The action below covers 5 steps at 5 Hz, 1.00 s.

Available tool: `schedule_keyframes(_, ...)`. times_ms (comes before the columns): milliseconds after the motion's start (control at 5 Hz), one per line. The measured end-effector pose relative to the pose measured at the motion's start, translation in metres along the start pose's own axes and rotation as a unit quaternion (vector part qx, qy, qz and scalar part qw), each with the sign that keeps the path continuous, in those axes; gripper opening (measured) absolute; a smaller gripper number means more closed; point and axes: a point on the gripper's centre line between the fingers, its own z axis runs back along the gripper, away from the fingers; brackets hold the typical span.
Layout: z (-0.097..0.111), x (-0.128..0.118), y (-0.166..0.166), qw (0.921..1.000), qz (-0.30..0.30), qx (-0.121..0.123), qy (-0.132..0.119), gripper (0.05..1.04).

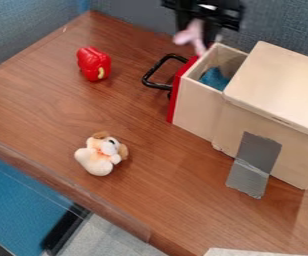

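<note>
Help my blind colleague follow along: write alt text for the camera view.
A black gripper holds a small pink toy by an open, red-fronted wooden drawer with something blue inside. A stuffed dog and a shiny red toy lie on the brown table.

We take this for a robotics lab in an office-like room: a black robot gripper (198,36) hangs above a wood-grain tabletop (46,107), fabric-covered panels (280,27) rise at the far side, and grey duct tape (255,156) runs from a wooden drawer box (277,82) onto the tabletop.
</note>
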Motion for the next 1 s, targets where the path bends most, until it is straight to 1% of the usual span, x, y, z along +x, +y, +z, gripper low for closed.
schedule_keyframes(200, -0.005, 0.013, -0.035, 0.9996, -0.026, -0.011, 0.005, 0.406)
schedule_keyframes(400, -0.008, 0.019, -0.06, 0.9989, -0.043, -0.019, 0.006, 0.407)
schedule_keyframes(600, -0.026, 0.013, -0.069, 0.9979, -0.058, -0.009, 0.028, 0.407)
schedule_keyframes(800, -0.03, 0.012, -0.067, 0.9976, -0.06, -0.001, 0.034, 0.454)
schedule_keyframes(1000, -0.029, 0.009, -0.067, 0.9969, -0.065, -0.003, 0.044, 0.786)
